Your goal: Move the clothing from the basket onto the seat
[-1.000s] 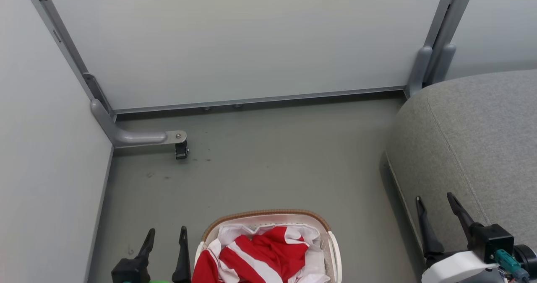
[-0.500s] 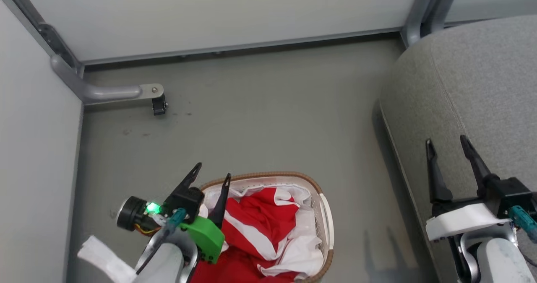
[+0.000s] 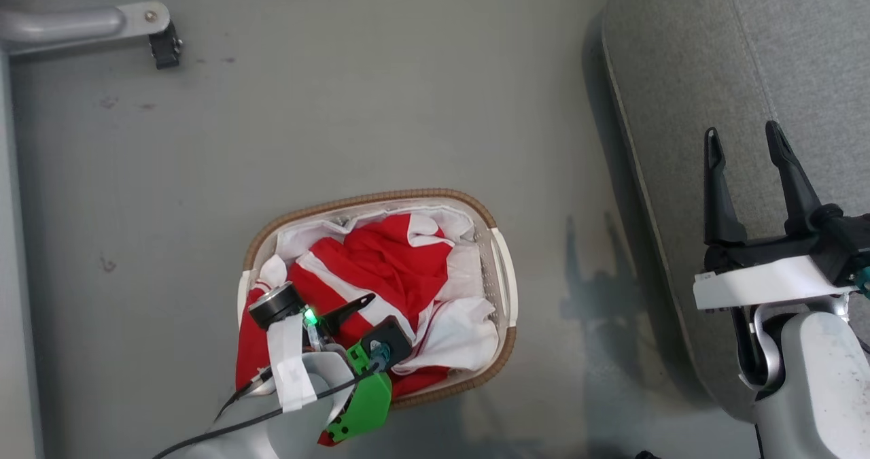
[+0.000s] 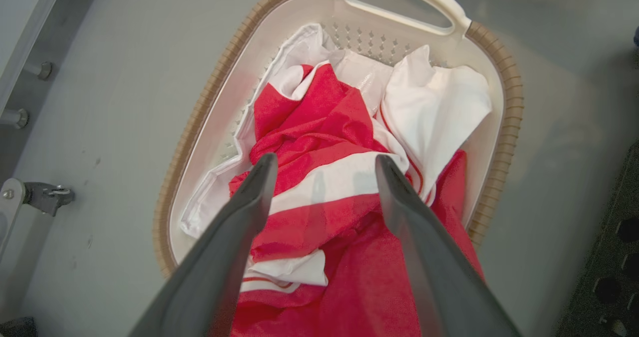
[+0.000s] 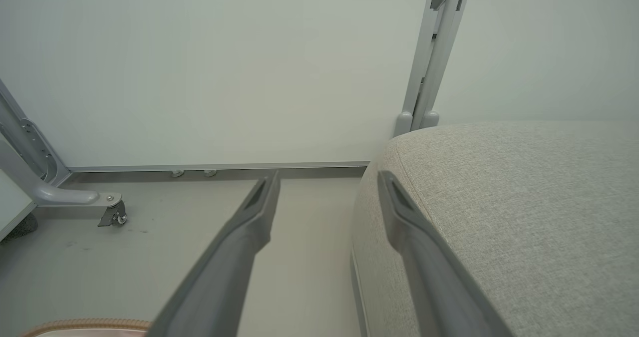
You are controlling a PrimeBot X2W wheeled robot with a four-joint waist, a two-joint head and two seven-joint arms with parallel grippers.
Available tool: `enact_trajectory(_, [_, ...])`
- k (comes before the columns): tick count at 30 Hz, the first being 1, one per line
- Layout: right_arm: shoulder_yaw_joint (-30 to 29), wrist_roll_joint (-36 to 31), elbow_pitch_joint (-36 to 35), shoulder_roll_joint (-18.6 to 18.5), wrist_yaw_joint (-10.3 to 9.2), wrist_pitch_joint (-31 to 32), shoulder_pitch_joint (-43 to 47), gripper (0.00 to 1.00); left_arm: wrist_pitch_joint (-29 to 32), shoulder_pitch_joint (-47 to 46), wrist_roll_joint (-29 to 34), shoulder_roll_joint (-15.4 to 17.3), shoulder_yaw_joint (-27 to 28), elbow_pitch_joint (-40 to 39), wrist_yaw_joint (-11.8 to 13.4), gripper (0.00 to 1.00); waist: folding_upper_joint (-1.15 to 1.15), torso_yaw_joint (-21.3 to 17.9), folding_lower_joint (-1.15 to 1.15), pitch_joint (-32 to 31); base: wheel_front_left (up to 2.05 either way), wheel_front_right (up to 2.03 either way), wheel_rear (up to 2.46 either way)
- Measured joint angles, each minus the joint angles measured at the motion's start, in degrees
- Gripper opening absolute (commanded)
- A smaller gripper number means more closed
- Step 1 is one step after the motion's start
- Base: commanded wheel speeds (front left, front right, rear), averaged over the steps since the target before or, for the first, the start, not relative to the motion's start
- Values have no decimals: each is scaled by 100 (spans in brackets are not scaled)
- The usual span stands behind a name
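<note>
Trouble is most likely at the grasp itself. The red jersey-style clothing with white stripes (image 4: pixel 319 127) lies crumpled inside the small off-white perforated plastic basket with a brown woven rim band (image 4: pixel 509 102), and part of it already hangs out over the rim. The left gripper (image 4: pixel 325 160) hangs directly above the basket's heap, its two long dark fingers (image 4: pixel 234 237) spread wide and holding nothing. If they close on a shallow fold, the thin fabric may slide free on the lift. If they bite too deep or too near the basket's wall, they could also catch the plain white cloth liner (image 4: pixel 299 47) and drag the light basket up with the load. The garments look tangled, so one pull may trail a second piece over the basket's rim onto the grey floor (image 3: pixel 340 105). The right gripper (image 3: pixel 743 132), jaws likewise wide apart and empty, hovers well to the right of the basket, over the large grey woven-fabric seat (image 3: pixel 680 71); a swinging load could brush it.
</note>
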Motion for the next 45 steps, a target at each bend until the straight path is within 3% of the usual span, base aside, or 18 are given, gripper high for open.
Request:
enact_trajectory(10, [174,297,-109,-1,0,0,-422,100,326,-766,-256,-45,-1238,903,-8,100,0,-287,0,1021,0,0,0])
enact_trajectory(20, [310,632,-97,-1,0,0,-646,100,581,-1122,-339,203,-1711,1089,-9,100,0,-667,0,1649,0,0,0])
enact_trajectory(26, [319,724,-83,1,0,0,-654,100,570,-1333,-475,259,-1626,1115,101,100,0,-852,0,1808,0,0,0])
enact_trajectory(27, [322,748,-76,1,0,0,-655,100,544,-1352,-514,259,-1594,1120,122,64,0,-872,0,1820,0,0,0])
enact_trajectory(28, [324,749,-70,0,0,0,-654,100,536,-1363,-545,257,-1580,1122,134,34,0,-883,0,1824,0,0,0])
enact_trajectory(29, [330,755,-65,0,0,0,-654,100,520,-1372,-575,253,-1569,1123,135,11,0,-887,0,1821,0,0,0])
enact_trajectory(30, [336,757,-57,1,0,0,-654,100,503,-1376,-619,245,-1557,1125,135,0,0,-885,0,1811,0,0,0])
enact_trajectory(37, [331,742,23,2,0,0,-651,100,156,-1367,-872,193,-1395,1116,167,0,0,-805,0,1636,0,0,0])
enact_trajectory(45, [235,493,156,4,0,0,-506,100,-240,-1080,-1477,190,-903,756,378,0,0,-634,-1,1172,0,0,0])
